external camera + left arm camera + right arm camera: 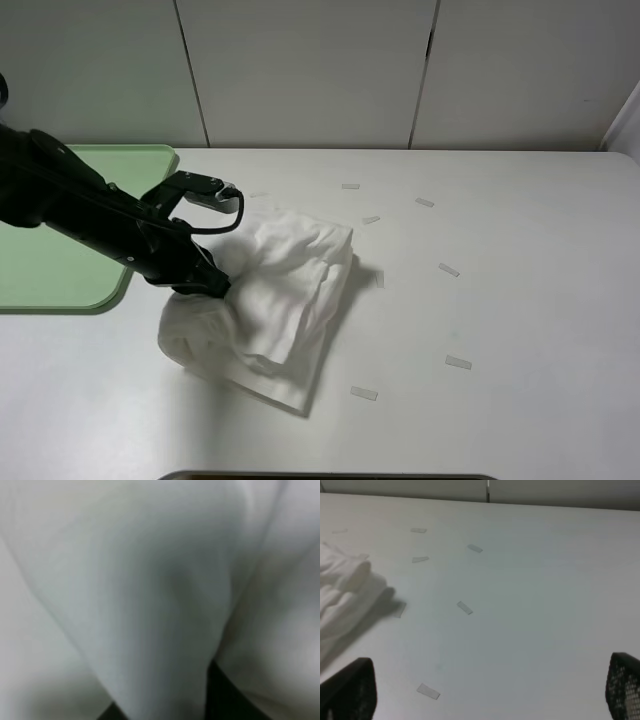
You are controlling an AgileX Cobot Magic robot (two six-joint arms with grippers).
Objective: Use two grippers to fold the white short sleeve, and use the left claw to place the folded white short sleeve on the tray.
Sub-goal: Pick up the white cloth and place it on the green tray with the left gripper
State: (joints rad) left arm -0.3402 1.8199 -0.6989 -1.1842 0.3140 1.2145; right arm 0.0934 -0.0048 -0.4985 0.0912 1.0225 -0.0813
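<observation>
The large off-white cotton T-shirt (pixel 275 300) lies in a folded, somewhat rumpled bundle on the white worktop (pixel 500 300), left of the middle and close beside the flat pale green plastic tray (pixel 60 290), which sits at the left edge with its surface bare apart from the arm crossing above it. The folding looks done, so the step in hand is judged to be the pick-up for the transfer. The left matte-black tool (pixel 213 283) is buried in the bundle's left side; its fingertips are hidden by cloth in the high view, and the left wrist view is filled with blurred white fabric pressed close, with only dark slivers of the tool showing. The jaws appear drawn narrow on a gather of the shirt, though how many layers they hold cannot be told. The right matte-black tool (pixel 490 700) is out of the high view; its wrist camera shows its two fingers standing wide apart, holding nothing, over bare worktop scattered with small white tape strips (pixel 465 608). The next move calls for a lift high enough that the hanging layers clear the worktop and the tray's rim, then a carry leftward, with the risk that loose folds slip out.
</observation>
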